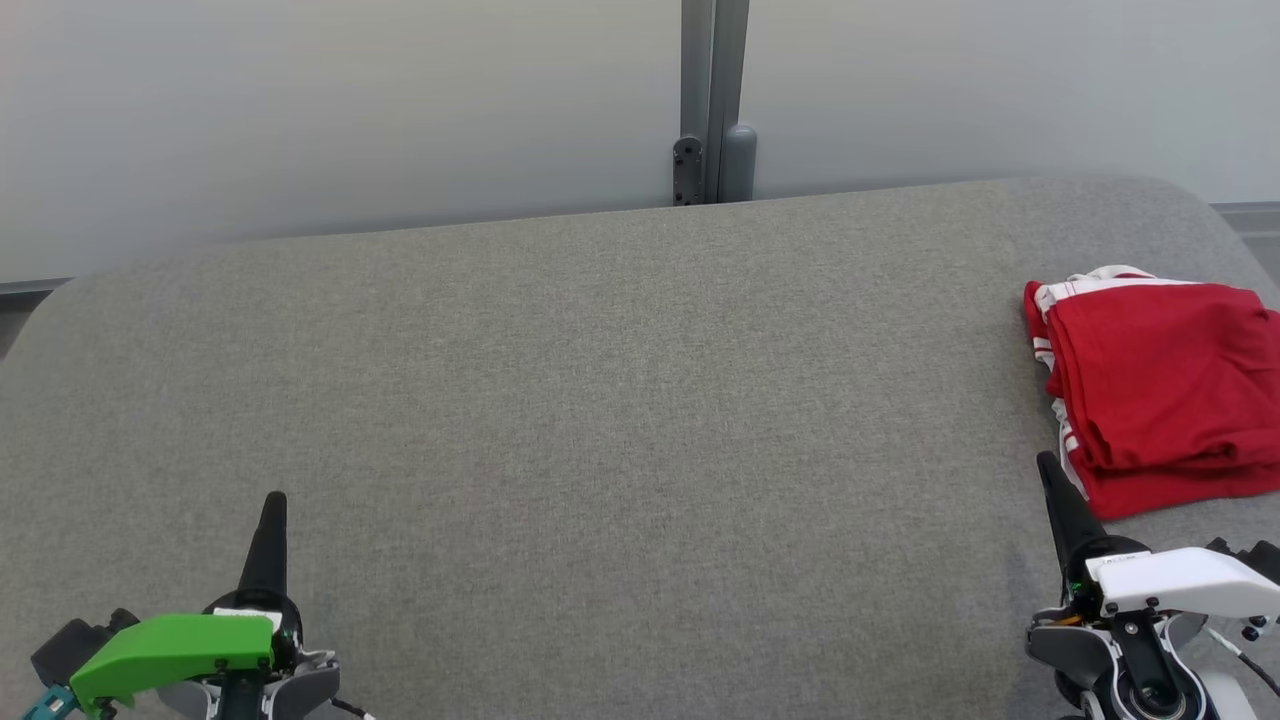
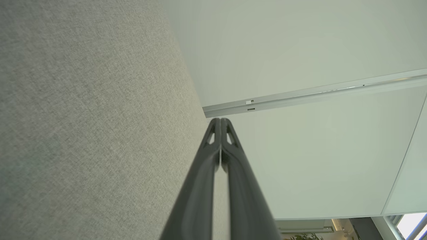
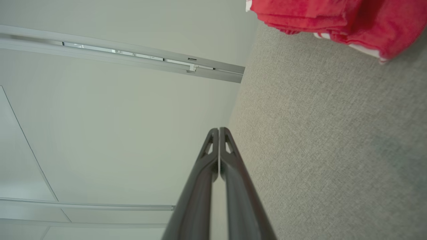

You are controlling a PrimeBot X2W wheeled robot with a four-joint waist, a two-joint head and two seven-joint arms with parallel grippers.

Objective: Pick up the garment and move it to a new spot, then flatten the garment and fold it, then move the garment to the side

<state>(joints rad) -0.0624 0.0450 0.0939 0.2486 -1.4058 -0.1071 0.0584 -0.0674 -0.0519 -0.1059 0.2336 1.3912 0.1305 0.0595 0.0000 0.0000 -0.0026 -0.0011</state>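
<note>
A red garment with white trim [image 1: 1160, 385] lies folded in a neat stack at the far right of the grey fabric table [image 1: 600, 420]. In the right wrist view the garment [image 3: 333, 16] sits at the top edge, apart from the fingers. My right gripper [image 1: 1048, 466] stands just below and left of the garment's near corner, shut with nothing in it [image 3: 219, 130]. Near the table's front left my left gripper [image 1: 274, 500] is also shut and empty [image 2: 220, 120], far from the garment.
A pale wall with a grey vertical post [image 1: 712, 100] rises behind the table's far edge. The rounded table edges fall away at the left and right corners. Grey cloth spreads across the wide middle between the two grippers.
</note>
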